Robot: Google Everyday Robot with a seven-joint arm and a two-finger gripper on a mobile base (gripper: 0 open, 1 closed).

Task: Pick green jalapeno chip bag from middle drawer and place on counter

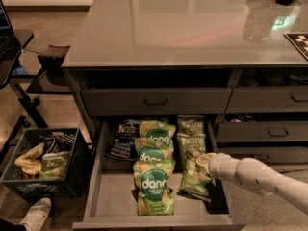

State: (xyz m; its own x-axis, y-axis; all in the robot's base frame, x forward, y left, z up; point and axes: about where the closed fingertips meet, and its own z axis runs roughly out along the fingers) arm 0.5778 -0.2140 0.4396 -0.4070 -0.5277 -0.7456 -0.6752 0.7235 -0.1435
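The middle drawer (113, 191) stands pulled open below the counter (192, 28). In its right column lie three olive-green jalapeno chip bags, one at the back (191, 124), one in the middle (188, 148) and one at the front (194, 186). Brighter green "dang" bags (154, 186) fill the middle column. A dark blue Kettle bag (124, 138) lies at the back left. My gripper (205, 164) reaches in from the right on a white arm (260, 174) and is shut on the front olive-green bag, at its right edge.
A black crate (43, 162) with snack bags stands on the floor to the left, with a shoe (36, 213) in front of it. A black desk frame (19, 81) is at far left. Closed drawers with bar handles (279, 131) are on the right. A checkered board (298, 42) lies on the counter's right edge.
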